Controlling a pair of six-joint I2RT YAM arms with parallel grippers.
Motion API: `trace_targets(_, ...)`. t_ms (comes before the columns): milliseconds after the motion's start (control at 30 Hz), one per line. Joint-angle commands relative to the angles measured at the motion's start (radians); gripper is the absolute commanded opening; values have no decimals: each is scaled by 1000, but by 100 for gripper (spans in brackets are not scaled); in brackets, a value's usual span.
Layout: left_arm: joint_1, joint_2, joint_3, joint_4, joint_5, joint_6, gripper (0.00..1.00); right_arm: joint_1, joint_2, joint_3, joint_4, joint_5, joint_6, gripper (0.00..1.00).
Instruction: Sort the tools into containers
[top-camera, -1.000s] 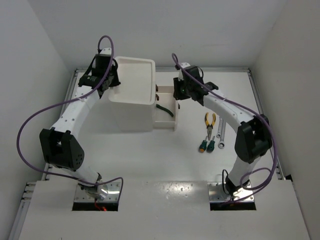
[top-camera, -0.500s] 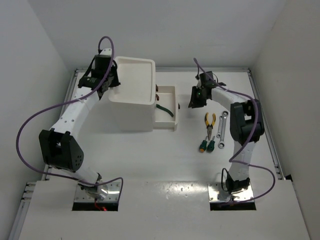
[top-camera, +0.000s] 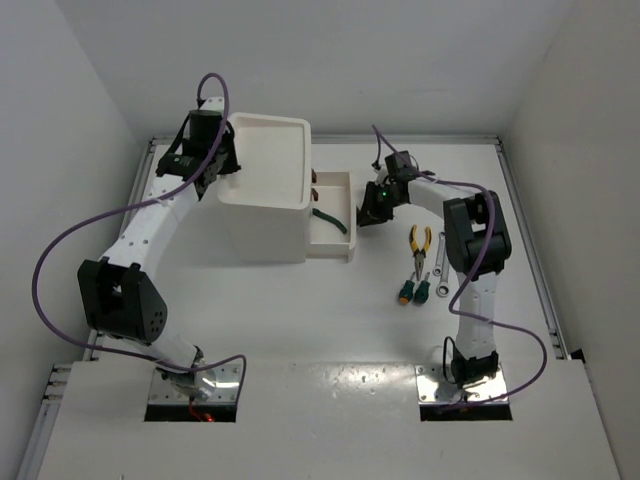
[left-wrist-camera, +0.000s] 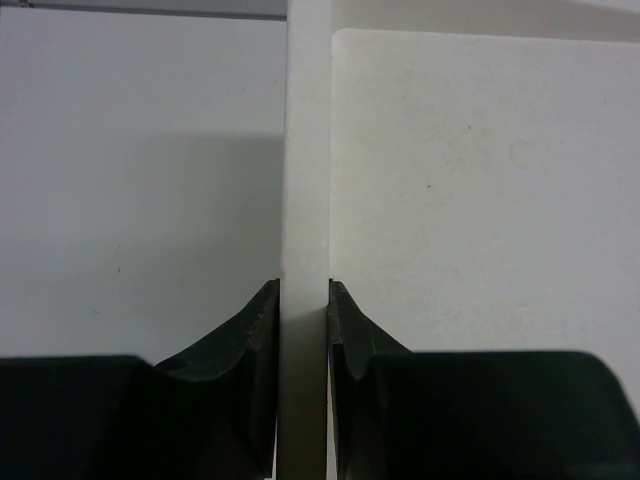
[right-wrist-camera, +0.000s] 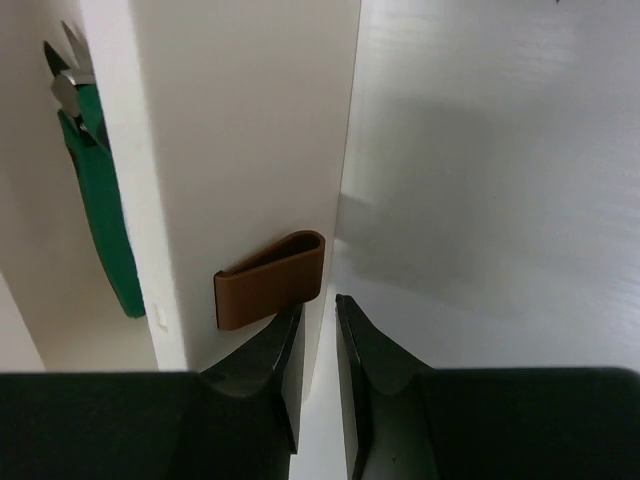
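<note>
Right gripper (right-wrist-camera: 318, 310) has left its spot over the open drawer (top-camera: 332, 195) and come in at the drawer's front face; fingers narrowed to a slim gap just under the brown knob (right-wrist-camera: 270, 280), not clamped on it. Left gripper (left-wrist-camera: 303, 300) unchanged, pinched on the tray rim (left-wrist-camera: 305, 150) of the container (top-camera: 262, 225) the drawer slides from. Green-handled tool (right-wrist-camera: 105, 230) lies inside the drawer; yellow pliers (top-camera: 420, 240), screwdrivers (top-camera: 404, 291) and wrenches (top-camera: 444, 268) sit on the table (top-camera: 300, 320) right of the drawer; likely working the drawer next, most sorting left.
</note>
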Motion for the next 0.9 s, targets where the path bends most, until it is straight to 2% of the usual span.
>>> trace_targets(0,-25,99,-61,-157,166,-47,0,2,6,35,77,-89,35,19)
trace_targets(233,-25,109,-61,-157,210,-37,0,43,53,73,145,-167,88,19)
trace_targets(567,-34,109,-61,-157,238,-19,0,121,119,176,185,-176,88,19)
trace_targets(867,-34,109,-61,-157,247,-19,0,177,151,199,257,-244,132,19)
